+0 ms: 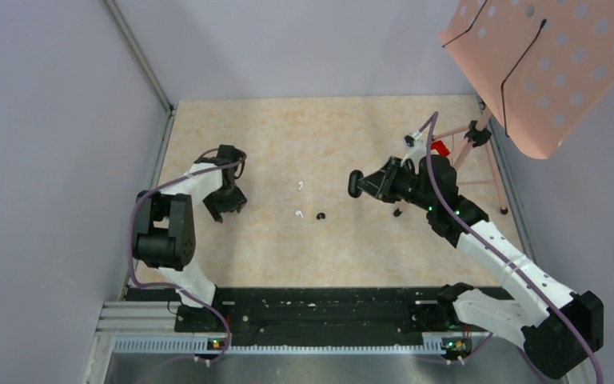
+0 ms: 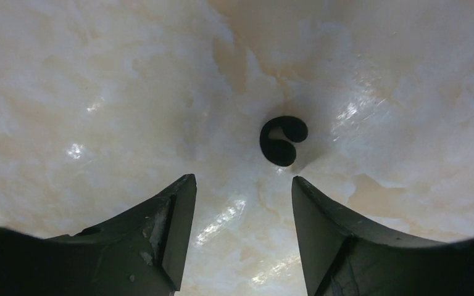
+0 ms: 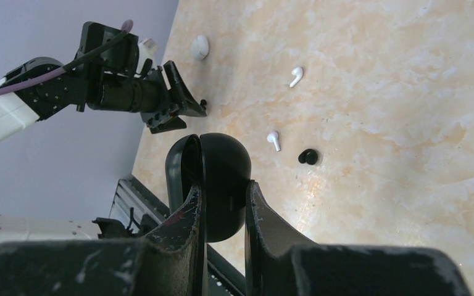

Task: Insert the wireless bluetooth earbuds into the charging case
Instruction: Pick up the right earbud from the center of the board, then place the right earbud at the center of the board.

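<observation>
Top external: left gripper (image 1: 227, 206) points down at the left part of the marbled table (image 1: 352, 128), beside the wall; the gap between its fingers is not readable from here. Right gripper (image 1: 370, 184) sits at centre-right, clamped on the black charging case (image 1: 355, 185). On the table between the arms lie a white stemmed earbud (image 1: 301, 186), a second white stemmed earbud (image 1: 297, 214) nearer the bases, and a black earbud (image 1: 320, 216) just beside that one. All three are apart from the case and from both grippers. A pink perforated stand (image 1: 544, 64) leans in at the top right. Left wrist: fingers (image 2: 160, 234) spread apart with nothing between them. A second black earbud (image 2: 282, 140) lies on the table just past the tips, nearer the finger on the right of this view, touching neither. Right wrist: both fingers (image 3: 265, 222) pinch the case (image 3: 225, 172), which is held off the table with its lid swung open to one side. Both white buds (image 3: 295, 76) (image 3: 274, 140) and the black earbud (image 3: 308, 156) lie on the table beyond. The left gripper (image 3: 188, 102) shows with the second black earbud (image 3: 203, 102) at its tips, and a white rounded object (image 3: 200, 47) lies farther back by the wall.
</observation>
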{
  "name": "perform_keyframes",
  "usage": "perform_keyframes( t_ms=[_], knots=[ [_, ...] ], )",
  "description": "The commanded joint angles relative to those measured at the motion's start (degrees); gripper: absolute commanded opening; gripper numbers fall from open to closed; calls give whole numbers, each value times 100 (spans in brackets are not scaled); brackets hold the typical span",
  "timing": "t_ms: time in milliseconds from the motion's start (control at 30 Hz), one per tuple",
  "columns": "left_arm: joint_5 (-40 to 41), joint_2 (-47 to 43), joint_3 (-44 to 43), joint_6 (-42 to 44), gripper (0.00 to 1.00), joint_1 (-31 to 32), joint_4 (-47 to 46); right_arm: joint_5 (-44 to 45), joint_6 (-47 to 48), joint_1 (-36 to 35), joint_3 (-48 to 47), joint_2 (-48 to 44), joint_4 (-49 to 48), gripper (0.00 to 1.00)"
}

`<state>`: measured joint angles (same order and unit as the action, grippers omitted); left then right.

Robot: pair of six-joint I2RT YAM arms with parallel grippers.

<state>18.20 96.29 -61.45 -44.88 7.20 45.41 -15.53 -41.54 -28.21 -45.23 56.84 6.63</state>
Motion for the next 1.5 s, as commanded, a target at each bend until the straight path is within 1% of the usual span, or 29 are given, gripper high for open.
perform_keyframes(
  t_ms=[0,233,333,433,467,533,633,700,833,967,1067,1200,1267,1367,1467],
  knots=[
    [-73,193,-349,37,62,-34,-328,-65,57,61,-100,-85,-230,0],
    [-23,594,-512,49,56,-85,-412,-106,53,61,-109,-59,-238,0],
    [19,715,-565,56,47,-109,-449,-121,70,61,-117,-38,-239,0],
    [45,723,-544,75,44,-114,-499,-144,72,60,-135,-27,-240,0],
    [66,710,-531,83,42,-114,-520,-143,81,63,-143,-19,-241,0],
    [68,687,-541,123,33,-114,-518,-158,80,61,-163,-2,-240,0],
    [-58,558,-546,198,23,-109,-451,-179,76,60,-179,-7,-237,0],
    [-205,370,-542,365,14,-74,-401,-180,60,61,-174,-23,-240,0],
    [-342,-268,-532,678,14,320,-245,-159,55,58,-141,-86,-206,0],
    [-589,-503,-772,762,15,1151,-128,-64,35,61,-71,-126,-199,0],
    [-853,-251,-1228,655,16,1830,-53,25,-9,61,-48,-161,-193,0],
    [-1067,204,-1797,464,17,2456,-190,129,43,61,-83,-274,-60,0],
    [-1149,503,-2067,402,17,2657,-301,191,105,61,-111,-315,62,0],
    [-1207,1052,-2564,328,17,2814,-209,251,139,56,-100,-381,150,0],
    [-1306,1383,-2700,234,17,2848,-395,350,173,61,-115,-482,243,0]
  ],
)
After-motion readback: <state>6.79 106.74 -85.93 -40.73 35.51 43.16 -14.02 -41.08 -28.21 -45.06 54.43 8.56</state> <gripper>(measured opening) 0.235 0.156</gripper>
